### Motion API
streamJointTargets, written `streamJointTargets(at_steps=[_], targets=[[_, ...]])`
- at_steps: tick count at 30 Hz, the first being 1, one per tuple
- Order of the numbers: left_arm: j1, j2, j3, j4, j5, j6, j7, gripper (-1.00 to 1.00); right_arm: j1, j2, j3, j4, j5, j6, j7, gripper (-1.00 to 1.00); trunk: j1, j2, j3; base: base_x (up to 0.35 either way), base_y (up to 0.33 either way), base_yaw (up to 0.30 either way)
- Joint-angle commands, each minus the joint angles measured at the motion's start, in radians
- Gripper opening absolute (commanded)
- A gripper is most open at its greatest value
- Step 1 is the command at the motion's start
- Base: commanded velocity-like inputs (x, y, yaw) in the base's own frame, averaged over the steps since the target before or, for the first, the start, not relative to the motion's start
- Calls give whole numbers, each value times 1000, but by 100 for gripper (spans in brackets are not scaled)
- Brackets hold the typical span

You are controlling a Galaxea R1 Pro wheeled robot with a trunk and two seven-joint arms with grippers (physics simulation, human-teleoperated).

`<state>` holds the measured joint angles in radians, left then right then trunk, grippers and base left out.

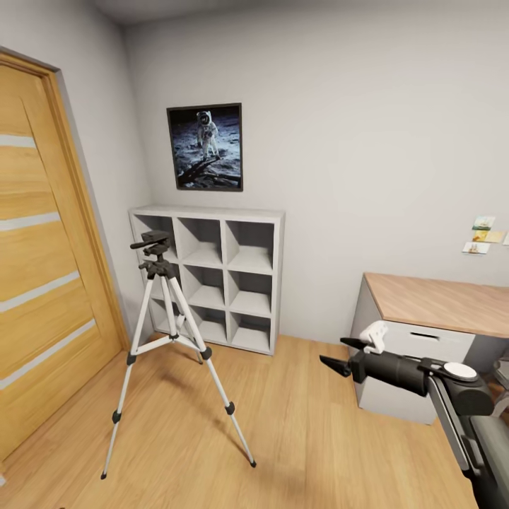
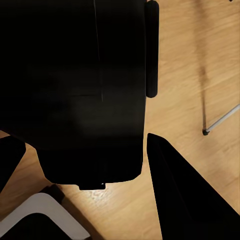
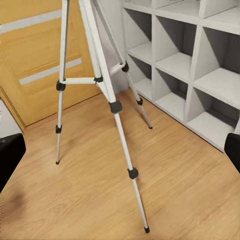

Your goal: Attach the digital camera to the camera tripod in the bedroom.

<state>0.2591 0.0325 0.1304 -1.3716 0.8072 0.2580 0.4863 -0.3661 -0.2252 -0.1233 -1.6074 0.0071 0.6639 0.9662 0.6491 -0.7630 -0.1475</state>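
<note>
At about nine o'clock in the head view stands a light wooden door with pale horizontal stripes (image 1: 42,261), and just beside it, around eight o'clock, the tall camera tripod with three silver metal legs, black joints and a black pan head (image 1: 166,339) stands upright on the light wood floor (image 1: 283,431) with its legs spread. Behind it, against the pale grey wall, sits a grey cube shelf of nine open compartments (image 1: 226,279), under a framed astronaut picture (image 1: 205,147). At four o'clock the right gripper (image 1: 338,353) (black, pointing toward the tripod but well apart from it) holds its fingers parted and holds nothing, in front of a wood-topped grey desk (image 1: 438,304). In the left wrist view the left gripper (image 2: 85,165) has its black fingers (image 2: 185,195) either side of a large black boxy shape; whether they clamp it I cannot tell.
</note>
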Motion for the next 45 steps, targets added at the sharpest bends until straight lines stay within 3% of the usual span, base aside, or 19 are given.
streamJointTargets(at_steps=[1,16,24,32,41,45], targets=[[-1,0,0,-1,3,6,4,-100,0,0,-1,-1,1,4,8,100,-4,6,2,0,0,0],[-3,6,-3,3,2,6,1,-100,7,0,-1,-3,2,0,31,100,-61,111,49,0,0,0],[-4,7,-23,20,3,5,-1,-100,8,2,-1,-3,2,-1,32,100,-92,167,74,0,0,0],[7,9,-27,-26,2,1,-3,-100,10,2,-1,-3,2,0,32,100,-122,223,99,0,0,0],[74,12,-27,-122,4,-107,-6,-100,10,3,-1,-3,3,1,32,100,-157,286,127,0,0,0],[82,24,-31,-129,4,-115,-13,-100,-1,0,4,-15,0,2,38,100,-165,300,133,0,0,0]])
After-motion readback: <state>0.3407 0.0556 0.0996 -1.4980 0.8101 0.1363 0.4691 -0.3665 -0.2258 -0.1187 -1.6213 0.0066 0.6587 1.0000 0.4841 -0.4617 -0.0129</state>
